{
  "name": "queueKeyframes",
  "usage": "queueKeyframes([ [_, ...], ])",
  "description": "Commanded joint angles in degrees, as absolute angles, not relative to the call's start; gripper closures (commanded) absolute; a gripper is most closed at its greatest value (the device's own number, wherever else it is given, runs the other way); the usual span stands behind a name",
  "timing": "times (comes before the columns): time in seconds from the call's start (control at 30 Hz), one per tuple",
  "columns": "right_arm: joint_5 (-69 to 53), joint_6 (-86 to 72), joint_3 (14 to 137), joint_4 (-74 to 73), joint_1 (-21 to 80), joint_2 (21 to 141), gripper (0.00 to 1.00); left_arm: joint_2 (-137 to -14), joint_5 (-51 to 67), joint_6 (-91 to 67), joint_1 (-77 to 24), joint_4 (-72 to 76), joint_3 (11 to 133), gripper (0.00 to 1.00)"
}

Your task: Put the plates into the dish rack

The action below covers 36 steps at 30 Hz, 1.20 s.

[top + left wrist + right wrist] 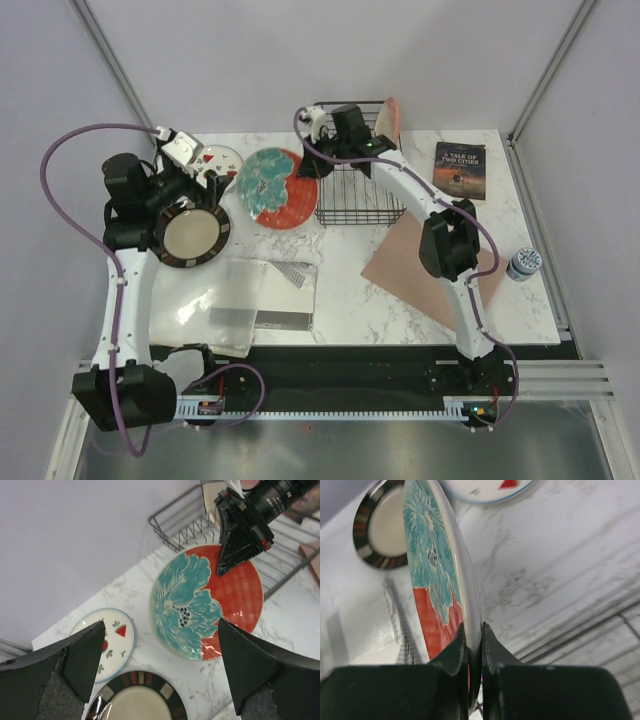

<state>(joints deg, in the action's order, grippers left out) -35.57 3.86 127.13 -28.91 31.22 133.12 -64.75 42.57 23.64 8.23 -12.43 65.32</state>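
Here the right gripper [474,630] is squeezed tight on the edge of the red plate with the teal flower [430,565]. That plate is just beside the black dish rack [360,195] on the desk [345,250]. The left gripper [162,655] is wide open and holds nothing, near the brown-rimmed plate [192,235].

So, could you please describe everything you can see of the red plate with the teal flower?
The red plate is round, glossy and ceramic-looking, with a big teal flower and a pale rim. It is beside the dish rack. The right end effector is shut on its rack-side edge; whether it touches the marble table is unclear.
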Motion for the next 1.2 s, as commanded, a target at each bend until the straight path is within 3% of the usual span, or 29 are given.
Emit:
queueKeyframes([
  [0.0,-24.81,-10.89,126.92,-5.05,26.55,116.56,1.00,-63.46,36.47,11.96,8.09,1.48,60.91,0.00],
  [0.13,-10.06,-10.90,126.29,-1.41,26.72,113.91,1.00,-64.86,38.05,10.90,8.09,2.46,59.77,0.00],
  [0.23,9.16,-8.46,127.96,-1.41,29.42,113.91,1.00,-65.65,39.02,10.02,8.09,2.81,59.15,0.00],
  [0.27,23.06,-3.65,127.71,-0.54,30.75,113.99,1.00,-65.65,39.20,9.76,8.09,3.25,58.98,0.00],
  [0.4,43.26,16.52,122.79,16.45,35.32,116.09,1.00,-65.22,39.55,8.88,8.09,4.30,57.40,0.00],
  [0.5,57.77,24.16,128.38,17.86,37.00,122.83,1.00,-64.25,39.81,8.96,8.09,5.27,55.81,0.00],
  [0.6,61.08,22.77,136.57,12.06,37.00,126.73,1.00,-63.28,39.38,9.23,8.00,5.89,54.49,0.00],
  [1.17,59.42,16.00,131.66,0.18,33.84,128.40,1.00,-62.23,39.29,8.88,8.09,5.98,50.45,0.00],
])
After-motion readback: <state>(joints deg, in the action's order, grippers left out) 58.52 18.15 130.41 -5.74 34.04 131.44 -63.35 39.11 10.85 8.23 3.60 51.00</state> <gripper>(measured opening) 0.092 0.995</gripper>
